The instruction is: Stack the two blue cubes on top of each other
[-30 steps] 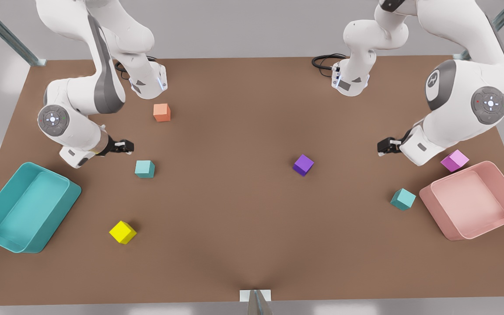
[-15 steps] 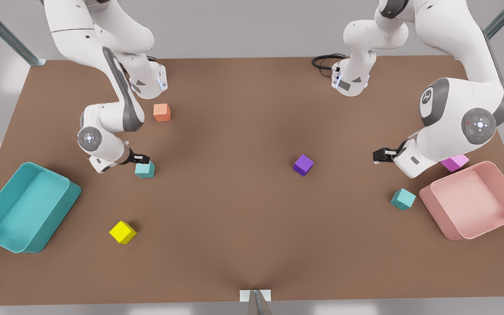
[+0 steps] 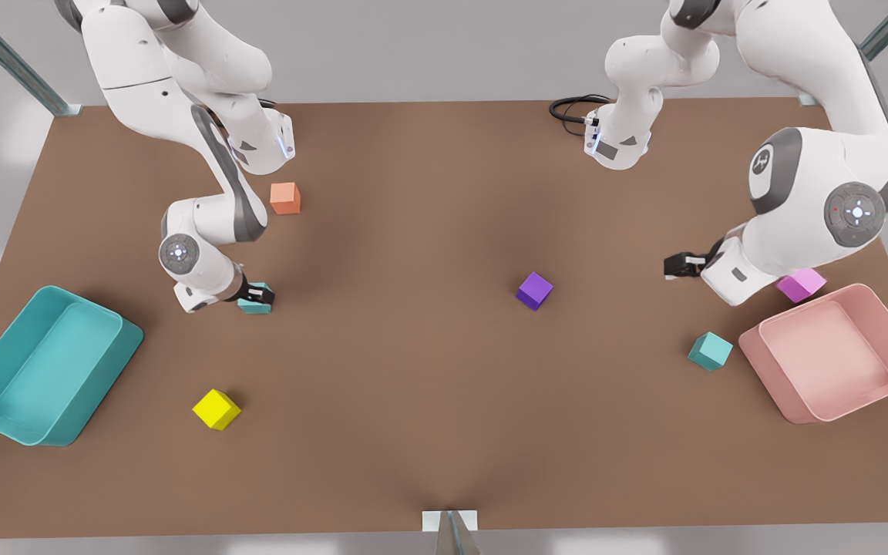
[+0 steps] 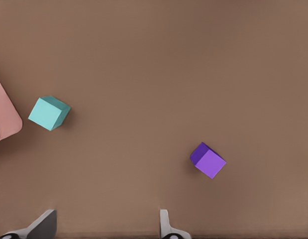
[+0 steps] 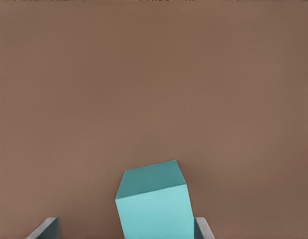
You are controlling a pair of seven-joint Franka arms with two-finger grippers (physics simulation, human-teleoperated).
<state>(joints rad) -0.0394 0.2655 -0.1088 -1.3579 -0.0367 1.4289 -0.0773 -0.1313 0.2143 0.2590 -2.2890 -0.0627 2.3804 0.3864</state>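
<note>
Two smooth blue cubes (image 3: 257,299) (image 3: 710,351) sit far apart on bare brown table (image 3: 413,401). Right gripper (image 3: 260,294) straddles one, fingers wide; left gripper (image 3: 679,265) hangs wide too.

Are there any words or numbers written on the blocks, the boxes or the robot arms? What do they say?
There are no words or numbers to read.
The two blue cubes, the other blocks and both bins are plain.
The arm at the front view's right has a small round emblem, too small to read.
</note>
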